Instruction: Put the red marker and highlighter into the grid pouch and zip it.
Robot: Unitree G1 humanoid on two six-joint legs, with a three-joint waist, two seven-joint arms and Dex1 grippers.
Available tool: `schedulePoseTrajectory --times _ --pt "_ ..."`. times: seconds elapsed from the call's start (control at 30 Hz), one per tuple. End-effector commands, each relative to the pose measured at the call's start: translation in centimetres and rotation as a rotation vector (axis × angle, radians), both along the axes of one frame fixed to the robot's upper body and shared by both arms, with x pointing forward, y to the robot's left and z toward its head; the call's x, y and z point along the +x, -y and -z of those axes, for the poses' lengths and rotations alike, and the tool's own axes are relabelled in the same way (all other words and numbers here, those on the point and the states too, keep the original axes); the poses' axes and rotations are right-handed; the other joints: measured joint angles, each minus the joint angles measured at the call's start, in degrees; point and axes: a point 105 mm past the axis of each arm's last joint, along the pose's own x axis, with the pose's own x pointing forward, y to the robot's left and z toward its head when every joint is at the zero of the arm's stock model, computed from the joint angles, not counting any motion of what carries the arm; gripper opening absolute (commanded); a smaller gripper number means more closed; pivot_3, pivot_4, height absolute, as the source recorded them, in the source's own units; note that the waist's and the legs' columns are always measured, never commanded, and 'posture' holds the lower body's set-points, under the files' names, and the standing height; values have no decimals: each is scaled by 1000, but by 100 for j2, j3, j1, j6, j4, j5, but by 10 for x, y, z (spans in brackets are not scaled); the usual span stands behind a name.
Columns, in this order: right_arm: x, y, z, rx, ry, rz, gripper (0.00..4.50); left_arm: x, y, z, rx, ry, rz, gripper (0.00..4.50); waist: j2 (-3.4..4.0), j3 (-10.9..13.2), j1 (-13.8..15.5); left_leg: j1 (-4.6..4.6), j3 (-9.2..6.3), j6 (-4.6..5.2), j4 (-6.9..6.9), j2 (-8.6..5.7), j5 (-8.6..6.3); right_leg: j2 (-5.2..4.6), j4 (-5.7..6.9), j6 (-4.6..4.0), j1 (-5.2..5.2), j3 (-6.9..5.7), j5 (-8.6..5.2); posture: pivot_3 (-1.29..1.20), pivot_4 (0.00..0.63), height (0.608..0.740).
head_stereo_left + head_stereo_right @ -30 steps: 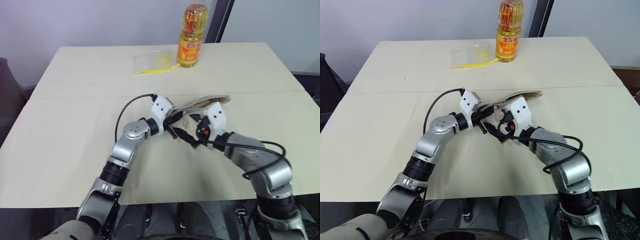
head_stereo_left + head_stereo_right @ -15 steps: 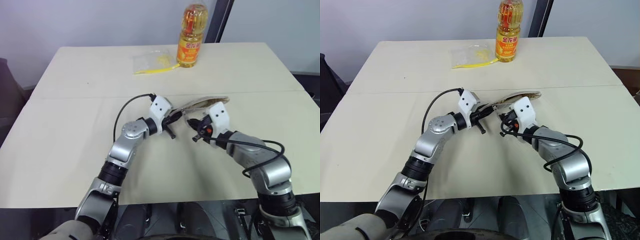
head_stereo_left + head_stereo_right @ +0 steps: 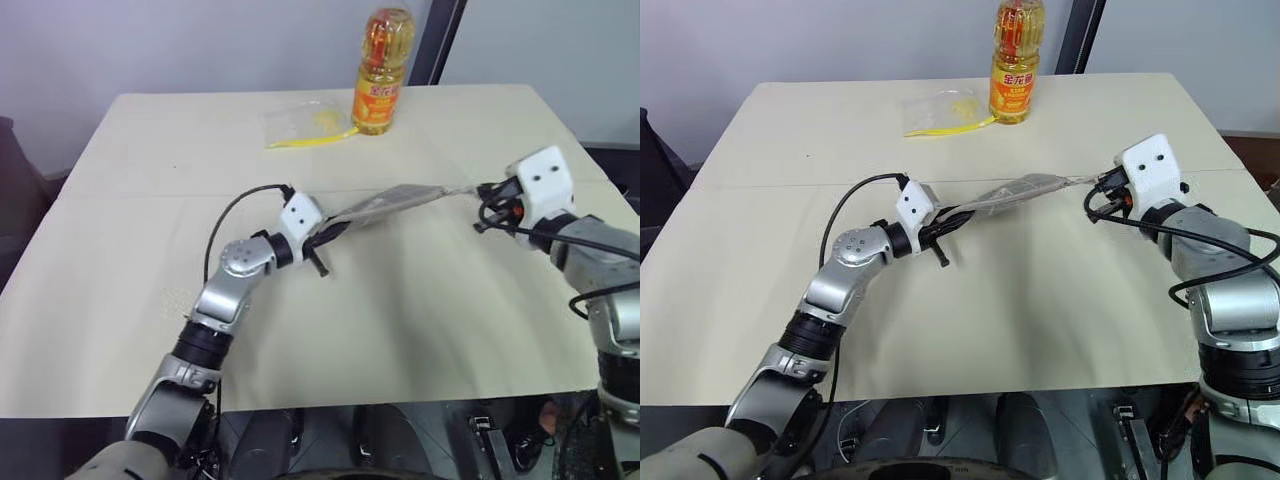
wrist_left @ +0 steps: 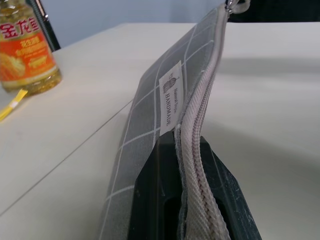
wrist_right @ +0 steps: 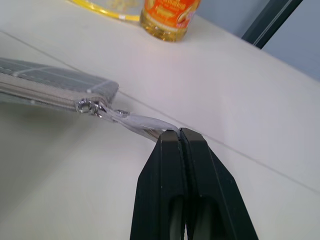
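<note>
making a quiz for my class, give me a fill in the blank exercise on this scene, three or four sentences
1. The right gripper is shut on the pouch's silver ____.
2. The left gripper clamps the other end of the ____ pouch, which hangs stretched above the table.
3. The white label on the pouch reads ____.
4. At the far edge of the table, a bottle stands beside a clear ____ with yellow contents.

Missing words: zipper pull; grid; HANDMADE; plastic bag

A cream table (image 3: 150, 250) with 1 seam across it stands before a pale wall (image 3: 150, 40) and dark post (image 3: 440, 40).
</note>
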Motion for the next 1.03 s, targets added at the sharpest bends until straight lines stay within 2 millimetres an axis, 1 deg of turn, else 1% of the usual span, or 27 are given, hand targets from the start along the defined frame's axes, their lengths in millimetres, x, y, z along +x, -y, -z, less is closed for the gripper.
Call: schedulePoseTrajectory --times 0.03,0.13,0.17,0.2,0.23,0.37,0.4,0.47,0.57,0.63,0.77,0.8,0.9,0.97,1.03 --pt "-3 13 -13 -55 48 39 32 2 -19 5 18 -8 -42 0 0 0 -3 0 0 0 0 0 0 0 0 0 0 0 0 0 150 740" --pt "-8 -3 0 -10 -21 -54 32 -1 -21 6 9 -32 -28 0 0 0 3 0 0 0 1 0 0 -1 0 0 1 0 0 0 150 740" --pt "-11 -9 4 -8 -43 -92 555 -2 -23 6 0 -42 -26 707 0 0 3 0 0 0 2 0 0 -1 0 0 1 0 0 0 150 740" --pt "-13 -12 6 -11 -54 -118 881 -4 -24 6 -5 -52 -18 1043 0 0 2 0 0 0 2 0 0 -1 0 -1 2 0 0 0 150 740" --pt "-15 -14 7 -15 -60 -133 1360 -5 -24 6 -8 -60 -12 1525 0 0 -1 0 0 0 2 0 0 -1 0 -1 1 0 0 0 150 740" --pt "-24 -17 14 -27 -90 -192 3519 -17 -39 10 12 -109 -3 3678 0 0 -1 -1 -1 0 1 0 0 -3 -1 -2 0 0 -1 0 150 740" --pt "-25 -16 15 -31 -90 -197 3974 -19 -44 11 9 -129 -5 4122 0 0 1 -1 -1 0 1 0 0 -4 -2 -3 0 0 -2 0 150 740" --pt "-26 -13 14 -20 -79 -200 3974 -26 -55 13 5 -165 -9 4122 1 0 0 -1 -1 0 0 0 -1 -5 -4 -15 0 0 -8 0 150 740" --pt "-33 -13 17 30 -82 -248 3974 -35 -73 15 7 -201 -30 4122 2 1 -1 0 -1 0 0 0 -1 -8 -4 -20 0 1 -11 0 150 740" --pt "-37 -13 19 59 -85 -268 3974 -36 -86 16 6 -206 -74 4122 2 1 2 0 -2 0 -1 1 -1 -9 -4 -21 0 1 -12 0 150 740" --pt "-41 -9 23 169 -85 -273 3974 -35 -121 22 34 -206 -207 4122 2 1 1 0 -2 -1 -1 1 -2 -12 -4 -22 0 1 -12 0 150 740" --pt "-43 -9 23 180 -87 -278 3974 -35 -126 23 39 -206 -226 4122 2 1 3 0 -1 -1 -1 1 -2 -13 -5 -22 0 1 -12 0 150 740" --pt "-47 -5 33 224 -107 -266 3974 -35 -151 27 69 -203 -313 4122 2 2 3 -1 -1 -1 -2 1 -3 -15 -7 -23 -2 1 -13 0 150 740" --pt "-47 -2 38 230 -114 -249 3974 -36 -158 27 79 -201 -336 4122 2 2 5 -1 -1 -1 -5 1 -4 -16 -9 -23 -2 2 -13 0 150 740" --pt "-47 0 41 229 -118 -238 3974 -37 -161 27 85 -198 -342 4122 3 2 5 -1 -1 -2 -5 1 -4 -18 -9 -24 -4 2 -13 0 150 740"
